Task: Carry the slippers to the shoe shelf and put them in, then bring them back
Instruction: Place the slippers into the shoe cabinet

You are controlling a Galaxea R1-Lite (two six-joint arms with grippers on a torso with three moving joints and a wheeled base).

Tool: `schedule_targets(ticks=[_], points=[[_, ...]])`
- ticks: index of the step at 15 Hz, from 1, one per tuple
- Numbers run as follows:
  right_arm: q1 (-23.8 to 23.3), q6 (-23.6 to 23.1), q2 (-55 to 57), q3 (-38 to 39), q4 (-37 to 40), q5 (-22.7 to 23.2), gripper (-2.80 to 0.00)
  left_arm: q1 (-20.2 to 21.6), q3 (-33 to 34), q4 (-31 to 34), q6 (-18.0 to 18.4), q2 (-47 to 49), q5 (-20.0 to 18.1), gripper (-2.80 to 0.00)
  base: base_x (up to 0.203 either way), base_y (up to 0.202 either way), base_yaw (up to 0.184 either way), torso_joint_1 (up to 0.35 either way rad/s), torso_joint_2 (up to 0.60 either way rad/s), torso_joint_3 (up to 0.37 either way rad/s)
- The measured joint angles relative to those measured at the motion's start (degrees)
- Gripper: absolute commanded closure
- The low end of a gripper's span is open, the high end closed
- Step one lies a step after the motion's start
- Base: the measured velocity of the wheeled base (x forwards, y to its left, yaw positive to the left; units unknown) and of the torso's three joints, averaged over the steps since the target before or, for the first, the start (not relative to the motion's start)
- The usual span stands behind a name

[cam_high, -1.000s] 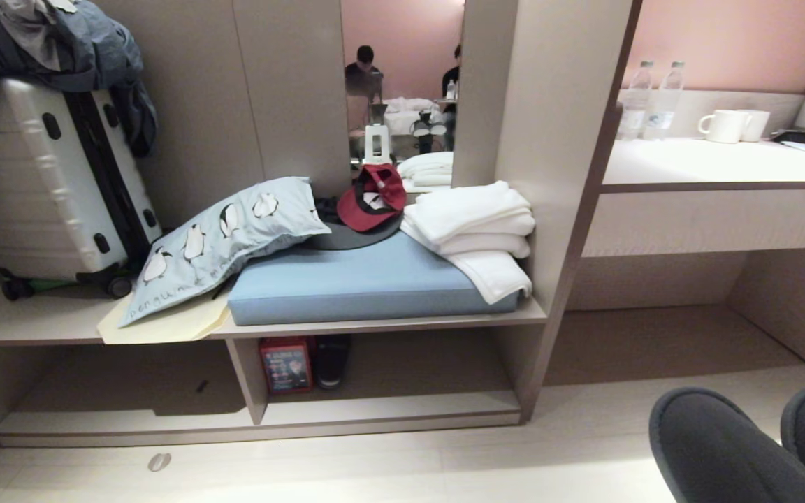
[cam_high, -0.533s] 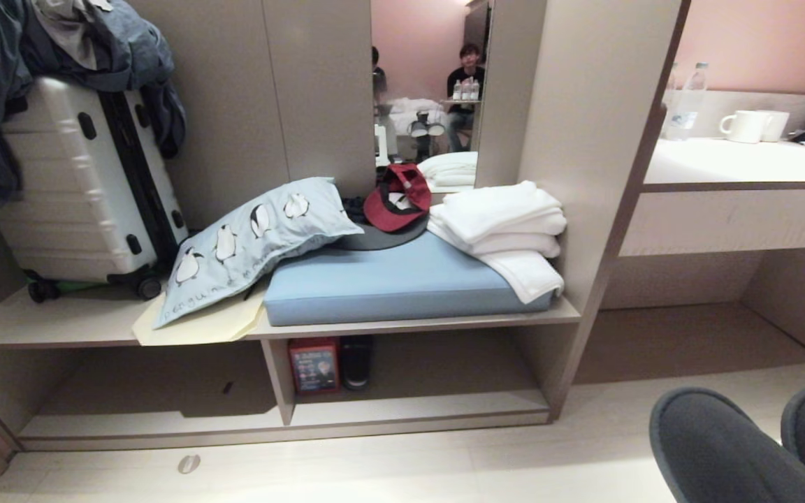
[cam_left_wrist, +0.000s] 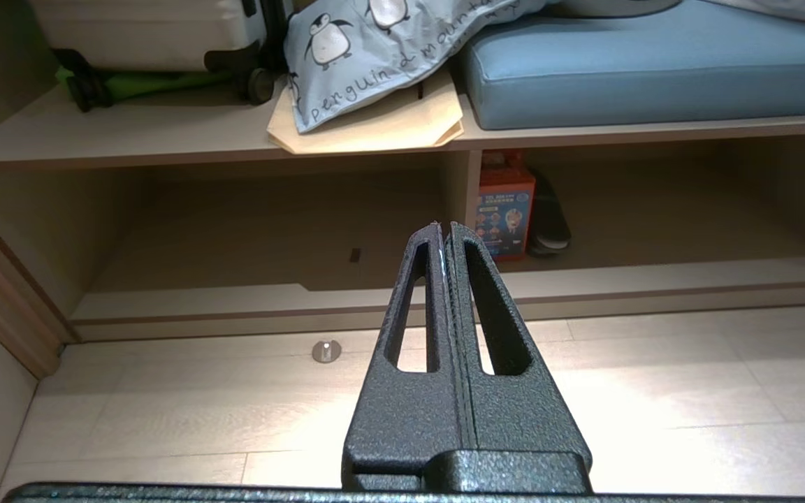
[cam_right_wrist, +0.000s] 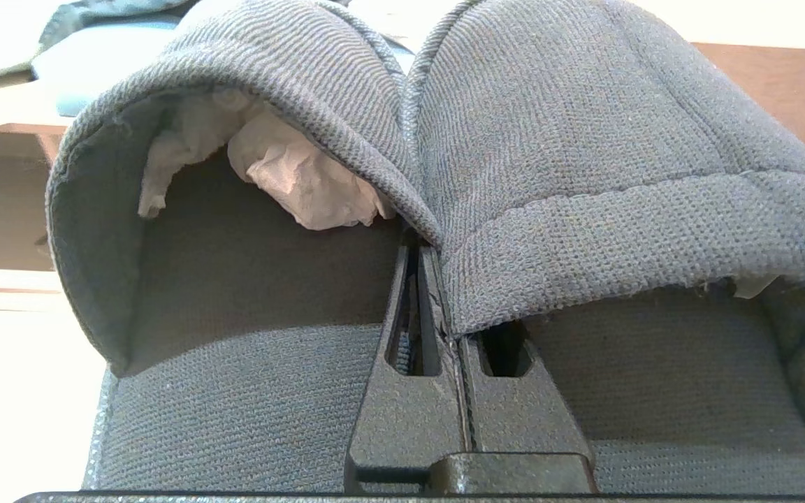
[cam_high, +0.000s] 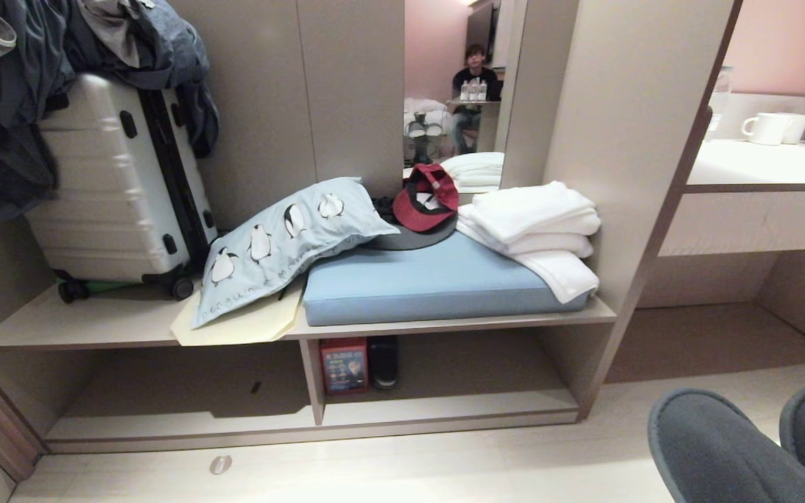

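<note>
Head view: big grey-brown laminate wall unit, its low shoe shelf (cam_high: 437,409) running along the floor under a bench board; white hard-shell suitcase (cam_high: 112,185) and penguin-print pillow (cam_high: 291,241) on the bench, pale blue seat cushion (cam_high: 437,283) with folded white towels (cam_high: 532,227) beside them. Shelf's right bay already has a red box (cam_high: 343,365) and a dark shoe against the divider, rest of that bay looks free. Pair of soft dark grey fabric slippers (cam_high: 724,454) sits low at the right of the view, in the air, well apart from the shelf opening. Right wrist view: right gripper (cam_right_wrist: 437,293) fingers pressed together, pinching the two inner edges where the slippers meet, toes pointing away, crumpled white paper (cam_right_wrist: 291,175) stuffed in one. Left gripper (cam_left_wrist: 448,234) fingers together, empty, aimed at the lower shelf.

Judged step: carrying toward the shelf. To do it well, line up on the free part of the right bay, clear of the red box, keep the slippers level and low enough to pass under the bench board, go in toes first. Pinch is thin, so a jerk could let one slipper slip.
</note>
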Motion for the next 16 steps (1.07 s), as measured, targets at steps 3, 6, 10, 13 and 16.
schedule_targets(ticks=[3, 6, 10, 13, 16], points=[[0.1, 0.0, 0.0, 0.0, 0.1, 0.0, 0.0, 0.1, 0.0, 0.0, 0.0, 0.0, 0.0, 0.0, 0.0, 0.0, 0.0, 0.0, 0.0, 0.0], [0.1, 0.0, 0.0, 0.0, 0.0, 0.0, 0.0, 0.1, 0.0, 0.0, 0.0, 0.0, 0.0, 0.0, 0.0, 0.0, 0.0, 0.0, 0.0, 0.0], [0.1, 0.0, 0.0, 0.0, 0.0, 0.0, 0.0, 0.0, 0.0, 0.0, 0.0, 0.0, 0.0, 0.0, 0.0, 0.0, 0.0, 0.005, 0.0, -0.079], [0.0, 0.0, 0.0, 0.0, 0.0, 0.0, 0.0, 0.1, 0.0, 0.0, 0.0, 0.0, 0.0, 0.0, 0.0, 0.0, 0.0, 0.003, 0.0, -0.187], [0.0, 0.0, 0.0, 0.0, 0.0, 0.0, 0.0, 0.1, 0.0, 0.0, 0.1, 0.0, 0.0, 0.0, 0.0, 0.0, 0.0, 0.001, 0.0, -0.196]])
